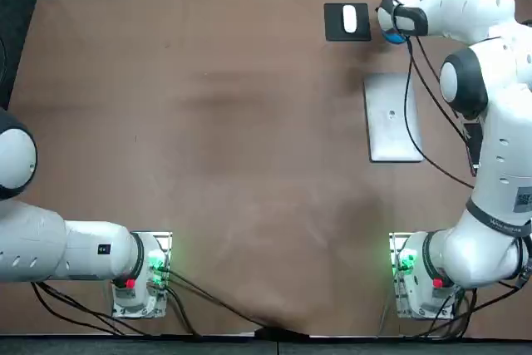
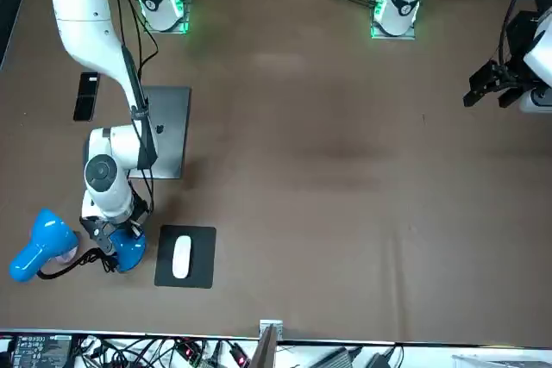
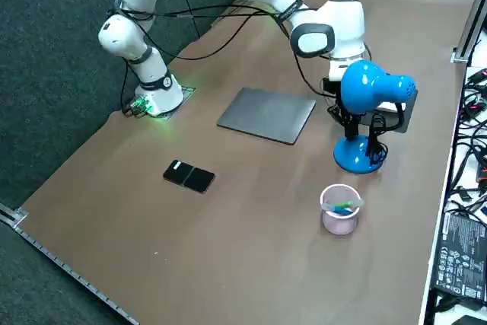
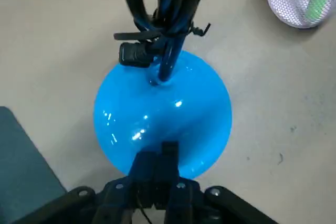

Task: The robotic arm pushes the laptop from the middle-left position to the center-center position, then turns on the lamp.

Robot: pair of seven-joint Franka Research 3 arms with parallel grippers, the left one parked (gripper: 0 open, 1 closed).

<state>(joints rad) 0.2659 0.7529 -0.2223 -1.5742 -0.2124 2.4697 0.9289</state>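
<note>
My right gripper (image 4: 159, 153), fingers pressed together, sits tip-down at the round base of the blue lamp (image 4: 163, 103), near the closed laptop (image 1: 392, 118).

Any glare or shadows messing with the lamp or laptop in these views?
Wrist view: small white glints on the lamp base, right gripper shut over its rim. Top view: laptop reflects pale; soft dark patches on the table. Front view: green glow at the arm bases. Side view: highlight on the lamp head.
</note>
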